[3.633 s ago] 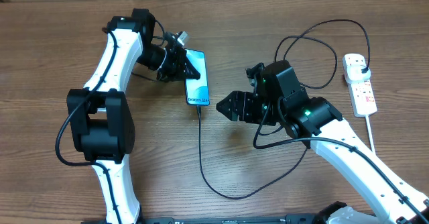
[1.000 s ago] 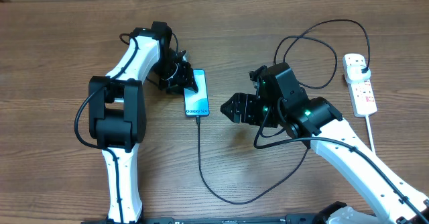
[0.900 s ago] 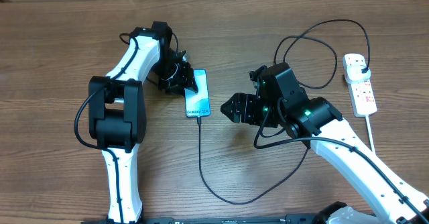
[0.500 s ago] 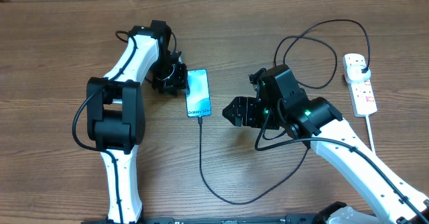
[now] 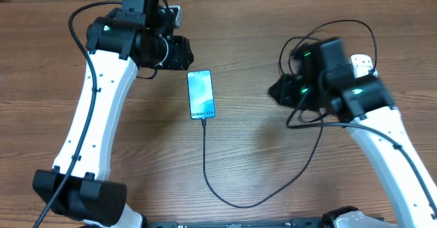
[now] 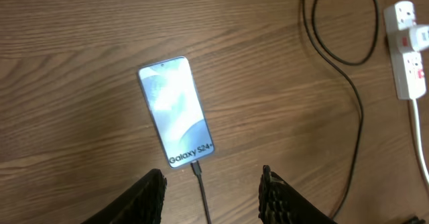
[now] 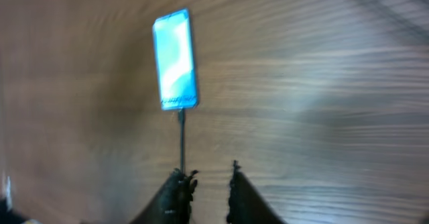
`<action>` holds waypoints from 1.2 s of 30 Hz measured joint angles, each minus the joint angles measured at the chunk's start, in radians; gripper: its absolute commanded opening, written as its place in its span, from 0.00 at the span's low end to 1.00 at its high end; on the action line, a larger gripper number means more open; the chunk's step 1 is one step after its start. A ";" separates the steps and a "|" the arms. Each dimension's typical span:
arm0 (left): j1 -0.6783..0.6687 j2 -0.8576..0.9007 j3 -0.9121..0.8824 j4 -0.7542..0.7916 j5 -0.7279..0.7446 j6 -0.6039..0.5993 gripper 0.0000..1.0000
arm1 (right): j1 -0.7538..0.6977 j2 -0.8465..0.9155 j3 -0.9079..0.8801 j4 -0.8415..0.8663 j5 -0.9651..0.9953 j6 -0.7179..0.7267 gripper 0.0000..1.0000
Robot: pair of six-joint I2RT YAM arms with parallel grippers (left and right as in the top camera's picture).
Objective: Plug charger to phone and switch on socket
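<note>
A brown wood-grain worktop (image 5: 239,37) fills every view, with a pale wall strip along its far edge in the overhead picture.

The left claw (image 6: 211,184) is released. Its two black fingers (image 6: 153,190) stand well apart with nothing between them but the wood far below. Just beyond those fingers lies the phone (image 6: 175,111), flat on the worktop with its screen up. It is slim, with rounded corners, a light blue screen with paler swirls, and "Galaxy S24+" in dark letters near its lower end. From overhead, this claw hangs just past the phone's top left corner, clear of it.

The right claw (image 7: 206,177) grips nothing. Its fingers (image 7: 179,187) stand close together with only a narrow slit between them, and the view is too blurred to tell whether it is fully clenched. The phone shows well ahead of it as a bright blue oblong.

The charger (image 5: 205,160), a thin black cable, has its small tip seated in the phone's bottom edge. It runs toward the near edge of the worktop, sweeps right and passes under the right arm, then loops at the far right.

The socket (image 6: 407,63), a white strip with small red marks, lies at the right edge, well apart from the phone. A white cord (image 6: 420,143) trails from it. In the overhead view the blurred right arm partly covers it.
</note>
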State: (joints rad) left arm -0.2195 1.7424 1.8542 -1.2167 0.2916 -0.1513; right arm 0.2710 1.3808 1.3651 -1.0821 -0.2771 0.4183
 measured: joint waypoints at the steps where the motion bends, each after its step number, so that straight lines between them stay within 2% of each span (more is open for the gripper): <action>1: -0.006 -0.003 0.000 -0.004 0.000 0.000 0.50 | -0.030 0.000 0.008 -0.013 0.002 -0.005 0.04; 6: -0.027 -0.002 0.000 -0.034 0.000 0.000 0.54 | -0.200 0.000 0.013 -0.042 0.006 -0.020 0.04; 7: -0.028 -0.002 0.000 -0.032 -0.001 0.000 0.60 | -0.247 0.000 0.013 -0.042 0.007 -0.024 0.04; 11: -0.030 -0.002 0.000 -0.022 -0.005 -0.003 0.64 | -0.385 0.000 0.013 -0.037 -0.015 -0.065 0.04; 18: -0.030 -0.002 0.000 -0.018 -0.005 -0.004 0.71 | -0.674 0.047 0.017 0.019 -0.166 -0.166 0.04; 20: -0.030 -0.002 0.000 -0.018 -0.006 -0.003 0.79 | -0.757 0.099 0.017 0.050 -0.220 -0.180 0.04; 22: -0.030 -0.002 0.000 -0.018 -0.008 -0.006 0.94 | -0.819 0.150 0.017 0.074 -0.252 -0.188 0.04; 24: -0.030 -0.002 0.000 -0.018 -0.008 -0.007 1.00 | -0.858 0.187 0.017 0.095 -0.271 -0.191 0.04; 29: -0.030 -0.002 0.000 -0.018 -0.008 -0.007 1.00 | -0.925 0.276 0.017 0.171 -0.290 -0.199 0.04; 36: -0.030 -0.002 0.000 -0.018 -0.008 -0.007 1.00 | -0.930 0.446 0.017 0.270 -0.295 -0.202 0.04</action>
State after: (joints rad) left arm -0.2493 1.7409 1.8542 -1.2343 0.2832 -0.1581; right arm -0.6594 1.8267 1.3823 -0.8116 -0.5720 0.2161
